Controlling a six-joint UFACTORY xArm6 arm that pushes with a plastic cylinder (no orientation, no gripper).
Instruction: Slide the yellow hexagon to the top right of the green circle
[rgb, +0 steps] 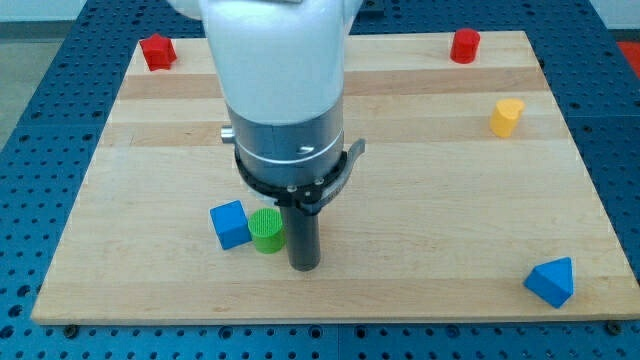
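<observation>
Pale wood counter (420, 200), smooth, matt, with visible grain in bands. Perforated blue base (40, 120) beneath, metal-looking. Matt plastic-looking yellow hexagon (507, 117) and blue cube (229, 224); gridded top on green circle (266, 230). Glossy white arm casing (275, 50) over brushed metal collar (285, 140); dark matt rod (304, 232).

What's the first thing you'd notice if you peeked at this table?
The big white and grey arm fills the view's top middle, and my tip sits just right of the green circle, which has a blue cube on its left. Far off at the view's right is the yellow hexagon, with a blue triangle in the bottom right corner.
</observation>
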